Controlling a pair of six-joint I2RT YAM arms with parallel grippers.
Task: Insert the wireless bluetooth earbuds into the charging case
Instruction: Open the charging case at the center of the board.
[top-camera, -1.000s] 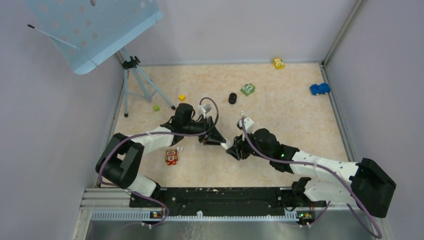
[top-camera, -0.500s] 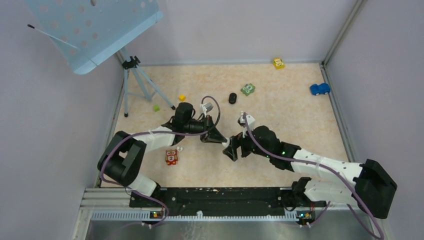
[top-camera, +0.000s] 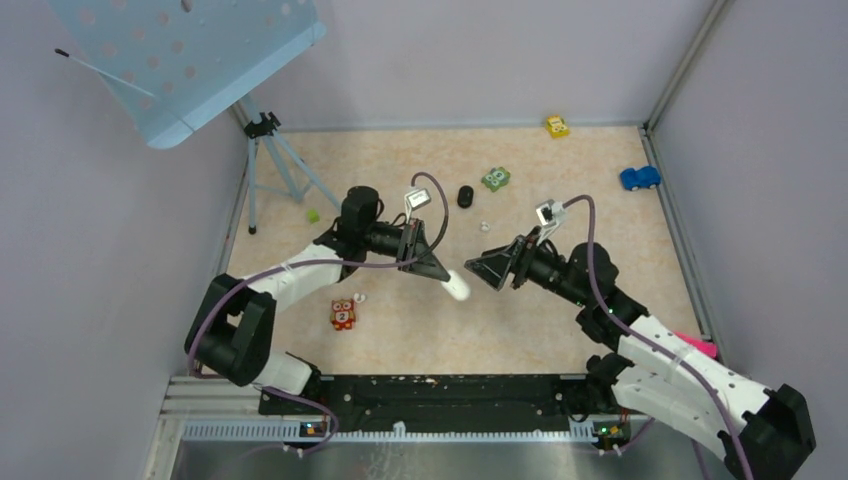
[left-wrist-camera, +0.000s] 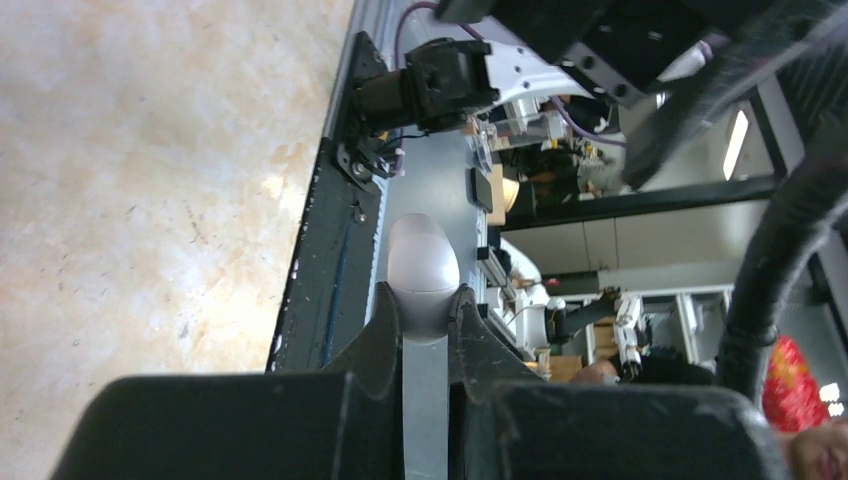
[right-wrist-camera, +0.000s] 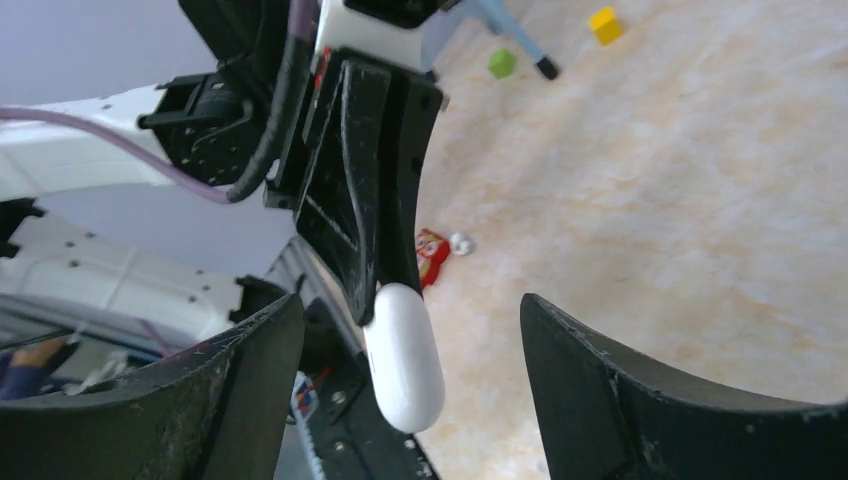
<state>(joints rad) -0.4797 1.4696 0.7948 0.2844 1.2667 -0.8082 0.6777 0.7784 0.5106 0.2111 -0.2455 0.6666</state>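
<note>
Narrow gap over the desk's (top-camera: 600, 250) middle between left gripper (top-camera: 443, 275) and right gripper (top-camera: 483, 272), white case (top-camera: 457, 287) poking in; tripod (top-camera: 272, 165) blocks far-left corner.

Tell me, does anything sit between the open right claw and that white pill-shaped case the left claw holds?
Nothing visible does. The white pill-shaped charging case juts from the shut left gripper, and the open right gripper faces it across a bare gap above the table.

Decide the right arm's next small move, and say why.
Probably ease the right gripper forward onto the free end of the charging case. The left gripper is shut on the other end, the case looks closed, and the right jaws stand open, facing it: the lid likely needs opening.
</note>
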